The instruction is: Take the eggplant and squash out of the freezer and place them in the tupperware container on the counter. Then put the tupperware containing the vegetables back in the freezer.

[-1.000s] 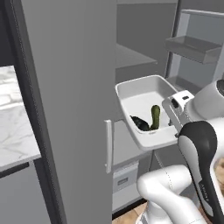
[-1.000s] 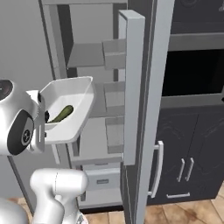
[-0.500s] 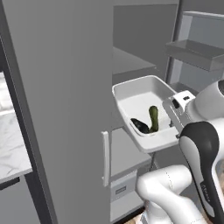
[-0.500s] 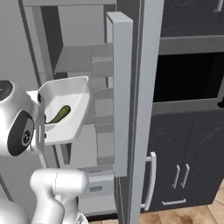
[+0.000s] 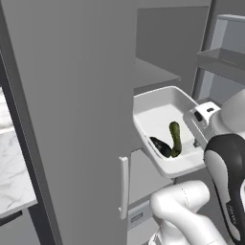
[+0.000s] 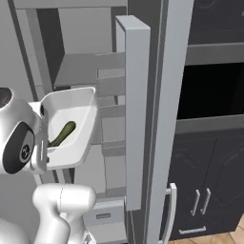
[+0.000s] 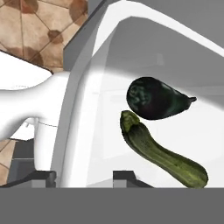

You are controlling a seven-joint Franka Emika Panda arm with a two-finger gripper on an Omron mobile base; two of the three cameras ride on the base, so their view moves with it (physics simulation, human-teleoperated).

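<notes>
Gripper (image 7: 83, 176) sits at the near rim of the tub (image 5: 155, 112). Its two dark tips poke up on each side of the tub's side wall. The tips are pinching the wall. There is a gap between them, and the wall runs through that gap.

The eggplant (image 7: 155, 98) and the squash (image 7: 164, 156) both lie inside the tub. They touch at one end. So the filling part looks done to me. I think I am on the last step now, putting the tub into the freezer (image 6: 76, 71).

The tub is up in the air in front of the open freezer. It is near a grey shelf (image 5: 155, 74). I cannot tell if its far edge is already resting on a shelf. The freezer door (image 5: 72, 95) stands open beside it.

Next, I think the tub must go in flat, deep enough to sit on a shelf. I should let go only when it rests there. If I let go too soon, it could tip and spill.

My arm comes up from below and bends at the elbow (image 5: 229, 162). The hand reaches forward to the near rim of the tub.
</notes>
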